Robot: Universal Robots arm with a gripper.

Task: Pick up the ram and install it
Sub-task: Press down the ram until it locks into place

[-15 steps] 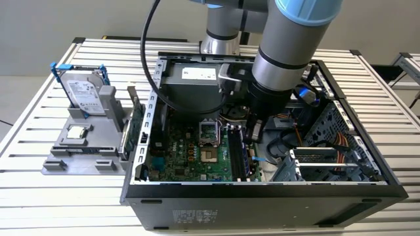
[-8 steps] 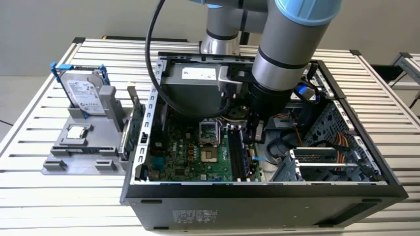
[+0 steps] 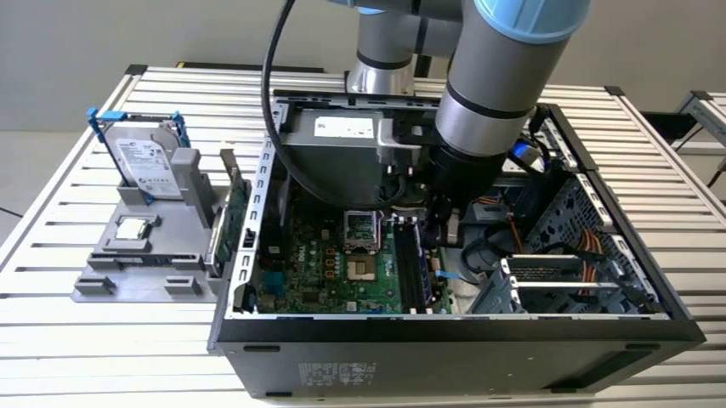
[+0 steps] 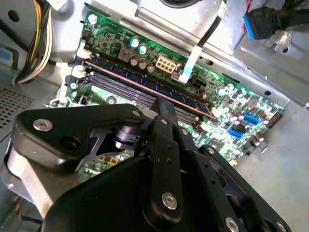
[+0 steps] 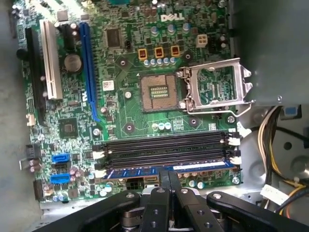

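Blue and thin, the ram (image 5: 166, 171) stands in the motherboard's (image 5: 130, 104) slot nearest the gripper (image 5: 168, 176), whose fingers are closed on its top edge. It looks light, stiff and easy to break, so hold the edges.

In the exterior view, a white label (image 3: 145, 157) covers the hard drive (image 3: 127, 146), at 9 o'clock from the computer case (image 3: 454, 361); its print is too small to read. A white sticker (image 3: 343, 127) on the power supply (image 3: 329, 157) at 12 o'clock and a printed panel (image 3: 338, 374) on the case's outer wall at 6 o'clock are equally illegible. In the first wrist view, a short white logo (image 5: 171, 18) is printed on the motherboard (image 5: 125, 111).
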